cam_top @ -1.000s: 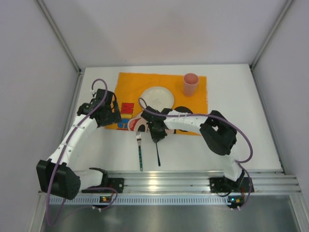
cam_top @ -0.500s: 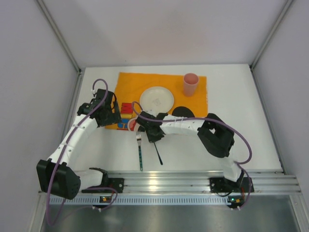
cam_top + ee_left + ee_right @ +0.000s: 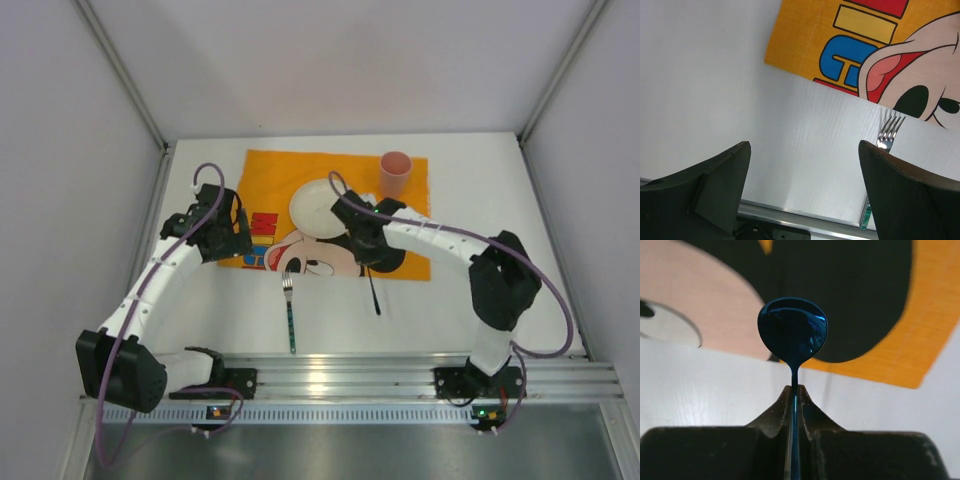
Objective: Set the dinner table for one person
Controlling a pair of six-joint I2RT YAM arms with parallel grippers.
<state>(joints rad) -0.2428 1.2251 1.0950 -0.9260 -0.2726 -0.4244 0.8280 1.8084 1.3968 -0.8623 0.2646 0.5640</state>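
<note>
On the white dinner table [image 3: 490, 220] lies an orange mouse-print placemat [image 3: 270, 180] carrying a white plate [image 3: 322, 205] and a pink cup [image 3: 395, 174]. My right gripper [image 3: 369, 260] hovers at the mat's front edge, shut on a dark blue spoon [image 3: 375, 292]. In the right wrist view the spoon's bowl [image 3: 792, 332] sticks out past the right gripper [image 3: 794, 391] over the mat [image 3: 920, 340]. A fork [image 3: 289, 310] with a green handle lies in front of the mat. My left gripper [image 3: 228, 240] stands open and empty over the mat's left corner; the left wrist view shows the left gripper [image 3: 805, 150] and the fork tines [image 3: 889, 131].
A ribbed aluminium rail [image 3: 400, 375] runs along the table's near edge. Grey walls close in the left, right and back. Bare white tabletop [image 3: 715, 75] lies left of the mat and to the right of the cup.
My right gripper has closed on the spoon, lifted its bowl end and carried it rightward from beside the fork to the mat's front right. More of the mouse print is uncovered. The left arm stayed put.
</note>
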